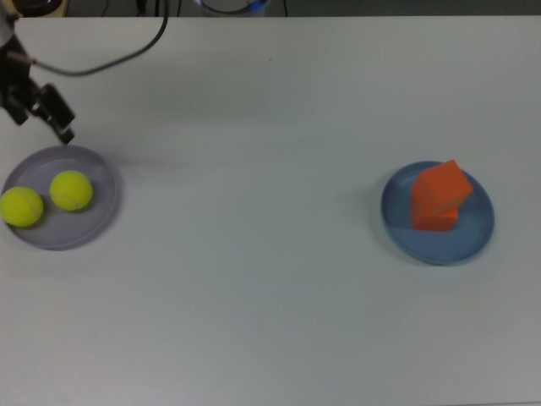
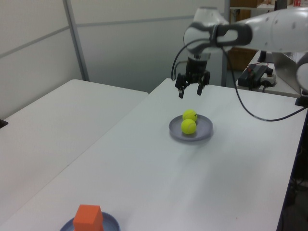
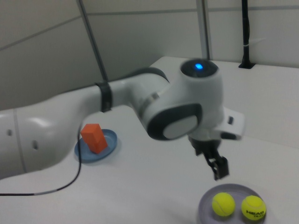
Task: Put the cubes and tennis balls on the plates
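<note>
gripper (image 2: 191, 91) spread open, empty, raised above the table (image 1: 270, 296); just below, on the lavender plate (image 1: 95, 222), two tennis balls (image 1: 70, 190) side by side, apart from the fingers; far off on the blue plate (image 1: 473, 241), orange cubes (image 1: 439, 194) stacked.

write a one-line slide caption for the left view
Open gripper hovers above two tennis balls on the lavender plate; orange cubes sit on the blue plate.
</note>
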Controlling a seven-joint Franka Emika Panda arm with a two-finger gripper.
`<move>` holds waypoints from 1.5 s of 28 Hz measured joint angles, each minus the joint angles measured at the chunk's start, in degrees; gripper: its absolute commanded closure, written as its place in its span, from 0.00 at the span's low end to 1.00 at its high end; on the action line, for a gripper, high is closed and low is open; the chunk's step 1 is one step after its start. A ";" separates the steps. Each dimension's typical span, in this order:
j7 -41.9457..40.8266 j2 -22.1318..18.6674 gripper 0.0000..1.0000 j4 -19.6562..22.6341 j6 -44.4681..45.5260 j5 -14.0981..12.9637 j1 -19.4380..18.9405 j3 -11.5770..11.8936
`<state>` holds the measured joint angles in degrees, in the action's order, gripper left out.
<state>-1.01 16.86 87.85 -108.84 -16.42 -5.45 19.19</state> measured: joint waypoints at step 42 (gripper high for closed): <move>6.76 -13.78 0.00 0.90 10.89 5.66 -2.03 -12.14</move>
<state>5.75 3.07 88.74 -97.95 -10.75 -7.48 7.05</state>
